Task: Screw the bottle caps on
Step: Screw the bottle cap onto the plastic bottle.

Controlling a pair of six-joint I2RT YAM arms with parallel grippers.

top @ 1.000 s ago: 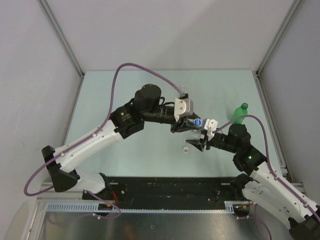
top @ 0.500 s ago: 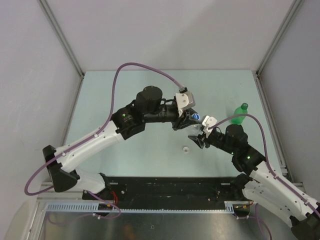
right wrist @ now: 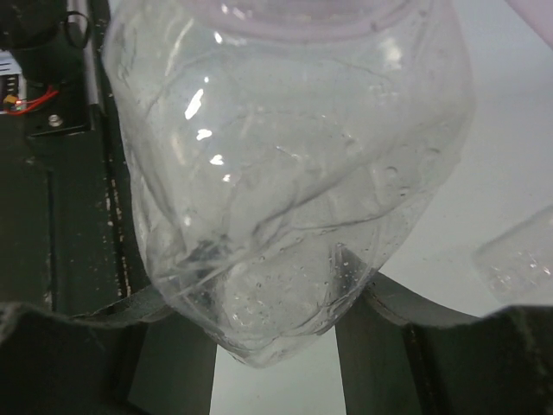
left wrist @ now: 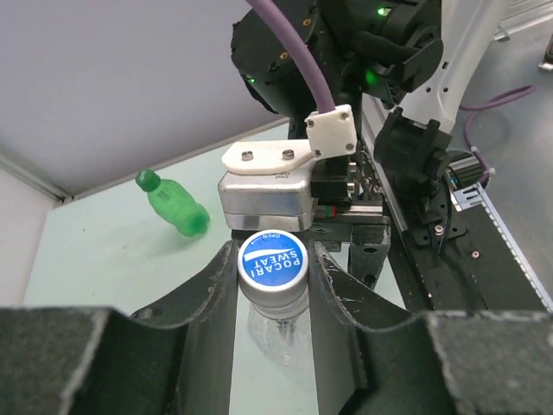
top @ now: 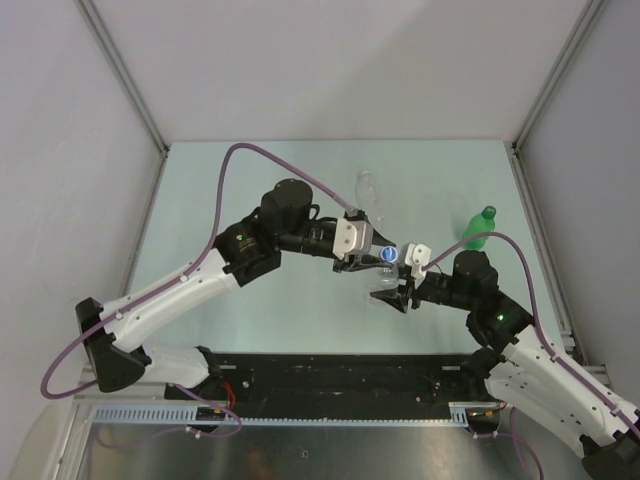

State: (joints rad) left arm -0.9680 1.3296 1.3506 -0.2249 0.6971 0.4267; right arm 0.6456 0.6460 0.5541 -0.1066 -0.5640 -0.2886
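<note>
My left gripper [top: 378, 257] is shut on a white bottle cap with a blue printed top [left wrist: 272, 259], which sits on the neck of a clear bottle [left wrist: 278, 333]. My right gripper [top: 394, 290] is shut on the lower body of that clear bottle [right wrist: 285, 190], holding it off the table; its fingers [right wrist: 173, 341] press on both sides. A second clear bottle [top: 368, 190] lies on the table behind the left wrist. The green bottle [top: 478, 228], with its green cap on, lies at the right and also shows in the left wrist view [left wrist: 173, 203].
The pale green table [top: 250, 180] is walled by grey panels on three sides. A black rail [top: 330, 375] runs along the near edge by the arm bases. Part of another clear object [right wrist: 518, 259] shows at the right of the right wrist view.
The left wrist has turned and shifted slightly down and left, keeping the cap on the held bottle. The second clear bottle behind it is now uncovered. The right gripper has barely moved.
</note>
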